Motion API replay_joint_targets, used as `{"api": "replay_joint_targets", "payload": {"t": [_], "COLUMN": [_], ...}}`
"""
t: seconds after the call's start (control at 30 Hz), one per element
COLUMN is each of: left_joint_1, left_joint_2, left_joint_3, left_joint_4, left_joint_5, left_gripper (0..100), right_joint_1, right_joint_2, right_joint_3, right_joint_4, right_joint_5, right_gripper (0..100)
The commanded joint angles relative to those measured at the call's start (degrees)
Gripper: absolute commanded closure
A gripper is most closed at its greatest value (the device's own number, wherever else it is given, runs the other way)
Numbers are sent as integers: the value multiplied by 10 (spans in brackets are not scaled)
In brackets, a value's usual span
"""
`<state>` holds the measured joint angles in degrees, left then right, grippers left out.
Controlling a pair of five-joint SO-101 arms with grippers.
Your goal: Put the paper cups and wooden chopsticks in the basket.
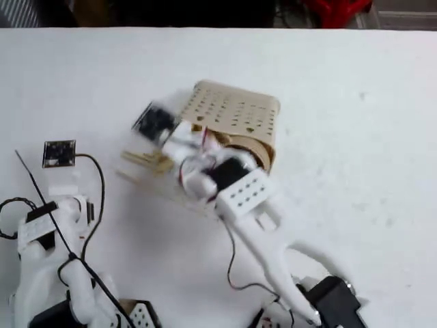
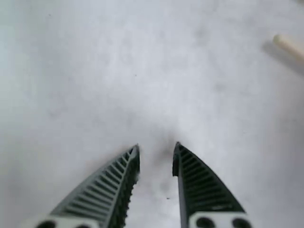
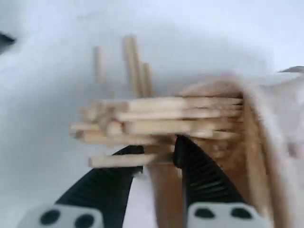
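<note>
The basket [image 1: 235,109] lies tipped on its side mid-table, its mouth facing the arms. A bundle of wooden chopsticks [image 3: 156,121] lies across the basket's mouth [image 3: 256,142], partly inside it, and loose chopsticks [image 1: 145,160] lie on the table to its left. My right gripper [image 3: 159,147] is open, fingertips right at the bundle's near edge, with the basket's wooden rim showing between the fingers. In the high view this gripper [image 1: 160,126] is at the basket's left front. My left gripper [image 2: 156,151] is open over bare table, with one chopstick end [image 2: 287,45] farther off.
The left arm's base [image 1: 51,232] and its cables sit at the front left, beside a small black square board [image 1: 59,153]. The right arm [image 1: 273,253] stretches from the front right toward the basket. White table extends to the right and back.
</note>
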<state>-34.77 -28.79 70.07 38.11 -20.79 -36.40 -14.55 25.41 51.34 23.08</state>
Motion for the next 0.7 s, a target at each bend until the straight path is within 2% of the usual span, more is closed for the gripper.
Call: {"api": "replay_joint_targets", "payload": {"t": [0.0, 0.27, 0.5, 0.67], "left_joint_1": [-4, -4, -4, -4], "left_joint_2": [-4, -4, -4, -4], "left_joint_3": [0, 0, 0, 0], "left_joint_4": [-10, -10, -10, -10], "left_joint_5": [8, 8, 8, 8], "left_gripper": [872, 872, 872, 872], "right_joint_1": [47, 128, 189, 211], "right_joint_2": [-9, 19, 197, 329], "right_joint_3": [-123, -290, -471, -676], "right_joint_4": [70, 120, 152, 219], "right_joint_5": [4, 4, 5, 5], "right_gripper": [907, 907, 906, 906]}}
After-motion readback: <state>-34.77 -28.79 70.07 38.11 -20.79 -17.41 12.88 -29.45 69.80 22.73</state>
